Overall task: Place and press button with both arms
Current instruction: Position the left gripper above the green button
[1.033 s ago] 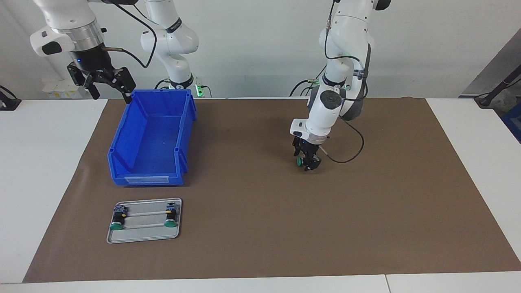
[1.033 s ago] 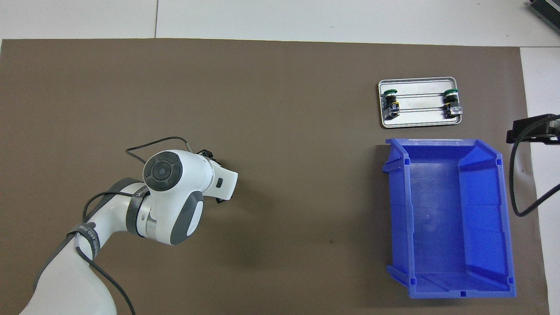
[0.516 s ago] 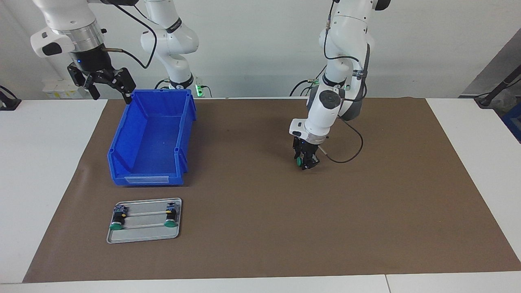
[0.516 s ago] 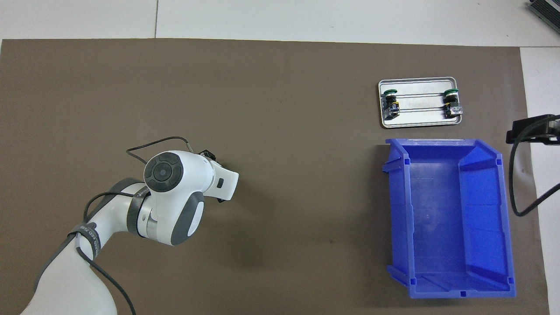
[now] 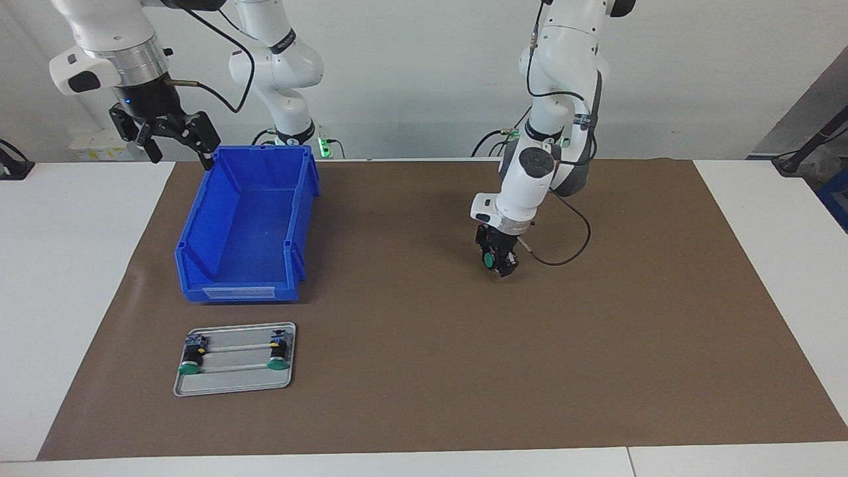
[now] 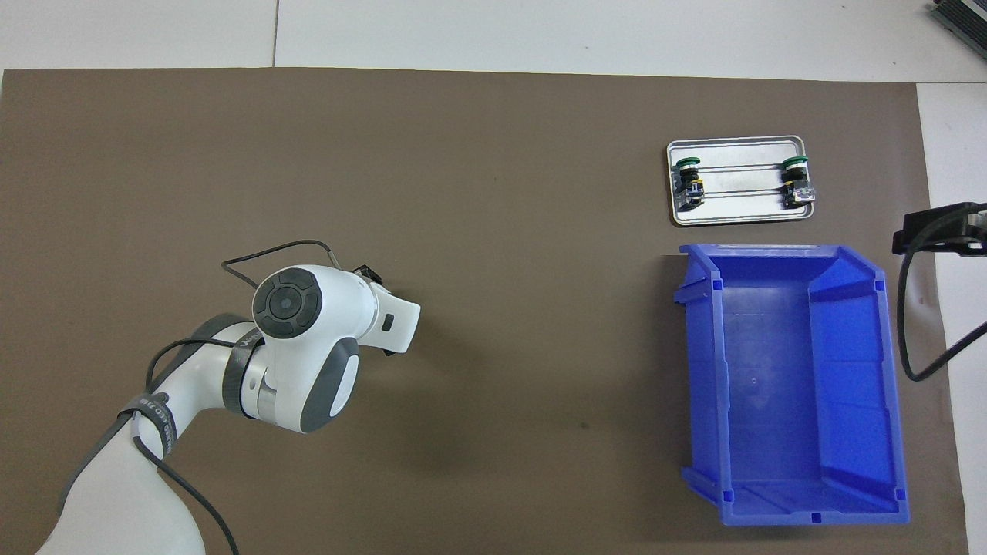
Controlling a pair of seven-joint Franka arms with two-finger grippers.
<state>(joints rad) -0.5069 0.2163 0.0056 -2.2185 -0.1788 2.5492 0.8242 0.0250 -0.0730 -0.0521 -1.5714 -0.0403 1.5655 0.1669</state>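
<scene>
Brown paper [image 5: 424, 344] covers the middle of your white table [image 5: 73, 278], with a pale wall above it in the facing view. Look at your left gripper [image 5: 497, 260] first: it hangs just over the paper near the table's middle, closing on the button [image 5: 489, 260], whose green cap shows at the fingers' side toward the right arm's end. In the overhead view the left arm's wrist [image 6: 308, 339] hides both gripper and button.

Moving outward, you find the bin [image 5: 248, 225], blue and open-topped, standing on the paper toward the right arm's end. Farther from the robots than the bin lies the tray [image 5: 235, 387], small and metal, with two more buttons on it: one [image 5: 191, 361] at the tray's outer end and one [image 5: 277, 356] at its inner end, well apart, green caps pointing away from the robots.

Your right gripper [image 5: 175, 136] hangs in the air beside the bin's corner nearest the robots, fingers spread and holding nothing; that arm waits.
</scene>
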